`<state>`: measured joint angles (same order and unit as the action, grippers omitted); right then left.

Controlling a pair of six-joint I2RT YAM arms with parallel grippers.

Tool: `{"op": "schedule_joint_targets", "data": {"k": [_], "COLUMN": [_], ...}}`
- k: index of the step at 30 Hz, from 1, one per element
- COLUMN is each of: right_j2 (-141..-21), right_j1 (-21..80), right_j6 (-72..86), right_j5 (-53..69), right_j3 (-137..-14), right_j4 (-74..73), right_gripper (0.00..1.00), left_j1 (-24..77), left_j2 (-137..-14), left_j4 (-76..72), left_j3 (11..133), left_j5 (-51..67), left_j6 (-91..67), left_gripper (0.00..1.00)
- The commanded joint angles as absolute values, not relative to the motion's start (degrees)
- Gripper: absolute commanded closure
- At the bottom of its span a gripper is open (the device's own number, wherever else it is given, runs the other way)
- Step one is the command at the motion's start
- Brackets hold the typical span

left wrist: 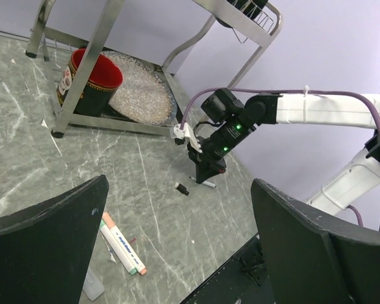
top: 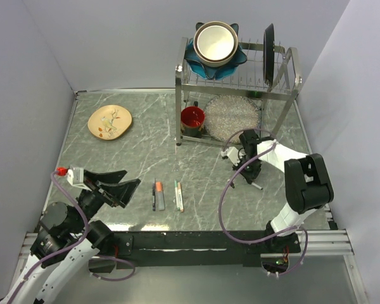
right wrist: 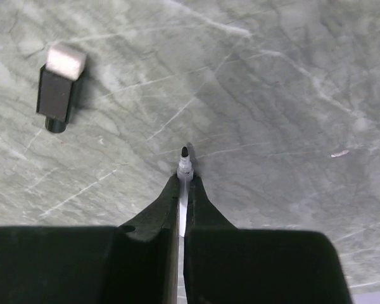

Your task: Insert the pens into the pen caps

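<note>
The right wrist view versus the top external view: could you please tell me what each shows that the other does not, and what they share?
Only the right wrist view: a close look at the black nib of the white pen, and a black cap with a white end lying apart to its left, which shows only as a small dark piece from above. Only the top external view: the open left hand, the row of pens near the arms' bases, the beige plate, the dish rack and the red cup. Both: the right hand shut on that pen, and the marbled table.
</note>
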<state>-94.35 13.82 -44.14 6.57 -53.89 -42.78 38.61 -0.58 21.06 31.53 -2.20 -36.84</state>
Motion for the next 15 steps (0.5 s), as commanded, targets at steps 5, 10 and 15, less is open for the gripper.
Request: {"op": "schedule_joint_targets", "data": {"k": [5,10,15], "right_j2": [-91.5,-87.5,-82.6], "right_j1": [13.4,16.0,23.2], "right_j6": [-26.8,-14.8,-4.8], "right_j5": [4.7,3.4,11.2], "right_j3": [-59.7,-68.1,-71.0], "right_j4": [-40.5,-44.7,-39.8], "right_gripper": [1.0,1.0,1.0], "left_j1": [38.6,38.6,38.7], "left_j2": [-6.0,-11.1,-22.0], "left_j4": [21.9,20.1,16.9], "left_j3": [37.1,35.4,33.3], "left_j5": [3.2,6.9,10.9], "left_j6": [-37.3,-39.5,-41.8], "left_gripper": [0.01,0.01,0.03]}}
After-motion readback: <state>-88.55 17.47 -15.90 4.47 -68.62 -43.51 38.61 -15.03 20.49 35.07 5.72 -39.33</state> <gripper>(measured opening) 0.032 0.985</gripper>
